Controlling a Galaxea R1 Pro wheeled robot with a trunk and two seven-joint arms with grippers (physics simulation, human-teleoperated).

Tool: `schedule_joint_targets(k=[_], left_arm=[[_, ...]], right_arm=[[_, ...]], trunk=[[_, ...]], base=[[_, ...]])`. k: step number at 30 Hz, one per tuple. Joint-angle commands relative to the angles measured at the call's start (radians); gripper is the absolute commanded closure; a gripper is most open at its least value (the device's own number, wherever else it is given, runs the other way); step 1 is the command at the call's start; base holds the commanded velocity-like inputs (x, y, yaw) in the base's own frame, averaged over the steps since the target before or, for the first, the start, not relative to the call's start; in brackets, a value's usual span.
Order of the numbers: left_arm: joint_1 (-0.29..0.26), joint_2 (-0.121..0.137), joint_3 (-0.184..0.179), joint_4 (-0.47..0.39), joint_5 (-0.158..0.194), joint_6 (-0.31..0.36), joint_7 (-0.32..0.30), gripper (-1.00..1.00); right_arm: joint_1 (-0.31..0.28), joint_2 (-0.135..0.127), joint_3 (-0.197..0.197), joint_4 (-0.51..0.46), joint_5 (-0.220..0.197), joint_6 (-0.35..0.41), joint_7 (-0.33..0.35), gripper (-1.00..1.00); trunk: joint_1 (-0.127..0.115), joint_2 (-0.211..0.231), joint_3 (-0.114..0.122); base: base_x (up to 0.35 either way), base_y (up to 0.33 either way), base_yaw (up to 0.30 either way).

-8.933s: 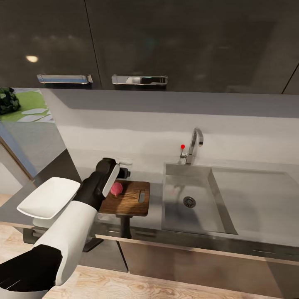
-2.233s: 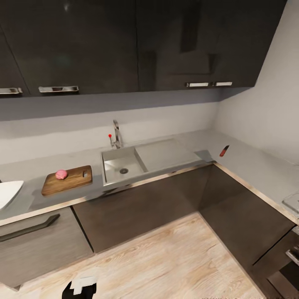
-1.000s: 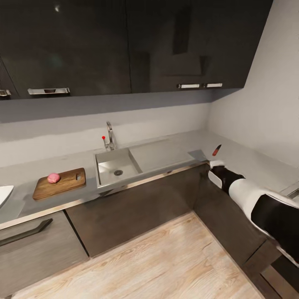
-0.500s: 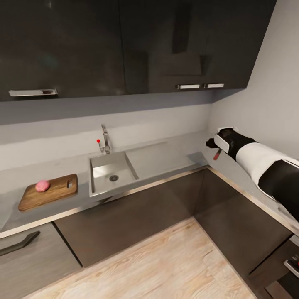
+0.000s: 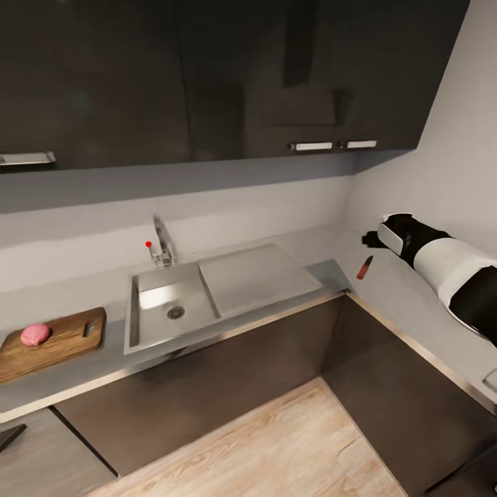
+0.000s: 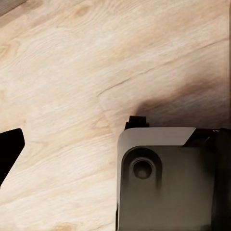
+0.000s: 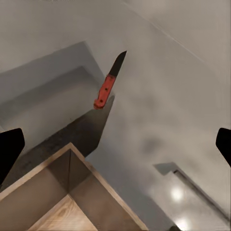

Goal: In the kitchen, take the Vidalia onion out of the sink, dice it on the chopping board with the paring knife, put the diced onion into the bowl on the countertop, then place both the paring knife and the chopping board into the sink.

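Note:
The paring knife [image 5: 364, 267], red handle and dark blade, lies on the grey countertop [image 5: 407, 297] at the corner right of the sink [image 5: 162, 307]. My right gripper [image 5: 371, 239] hovers open just above and beyond it. The right wrist view looks down on the knife [image 7: 109, 81] between widely spread fingertips [image 7: 9, 149]. Far left, the pinkish Vidalia onion [image 5: 34, 334] rests on the wooden chopping board [image 5: 65, 338]. The left gripper [image 6: 115, 144] points at the wooden floor with its fingers apart. The bowl is out of view.
A chrome tap [image 5: 162, 245] with a red dot stands behind the basin, and a steel drainboard [image 5: 255, 273] lies to its right. Dark wall cabinets [image 5: 207, 76] hang over the counter. The counter turns a corner along the right wall [image 5: 442, 159]. Wooden floor [image 5: 276, 449] lies below.
The whole view has swung right, so board and sink sit further left and the bowl has left the picture. My right arm has risen from below the counter edge to over the knife.

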Motion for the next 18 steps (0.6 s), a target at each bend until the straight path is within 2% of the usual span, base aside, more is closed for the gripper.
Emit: schedule_joint_targets(k=[1, 8, 12, 16, 18], left_arm=[[-0.002, -0.001, -0.009, 0.005, 0.010, -0.007, 0.000, -1.00], [-0.002, -0.001, -0.009, 0.005, 0.010, -0.007, -0.001, -1.00], [-0.001, -0.002, -0.009, 0.005, 0.010, 0.007, -0.002, -1.00], [0.002, -0.002, -0.009, 0.006, 0.010, 0.087, -0.006, -1.00], [0.002, -0.002, -0.009, 0.006, 0.010, 0.102, -0.006, -1.00]], right_arm=[[0.000, -0.003, 0.007, -0.004, -0.011, 0.007, -0.004, -1.00], [0.003, -0.014, 0.007, -0.001, -0.011, 0.058, 0.073, -1.00], [0.005, -0.018, 0.007, 0.001, -0.011, 0.063, 0.093, -1.00], [0.005, -0.021, 0.006, 0.002, -0.011, 0.079, 0.097, -1.00], [0.005, -0.022, 0.006, 0.002, -0.011, 0.089, 0.098, -1.00]], trunk=[[0.001, -0.002, -0.002], [0.001, -0.002, -0.002], [0.001, -0.002, -0.002], [0.001, -0.002, -0.002], [0.001, -0.002, -0.002]], base=[[0.313, -0.104, 0.000], [0.300, -0.105, 0.000], [0.157, -0.070, 0.000], [0.033, -0.015, 0.000], [0.006, -0.003, 0.000]])
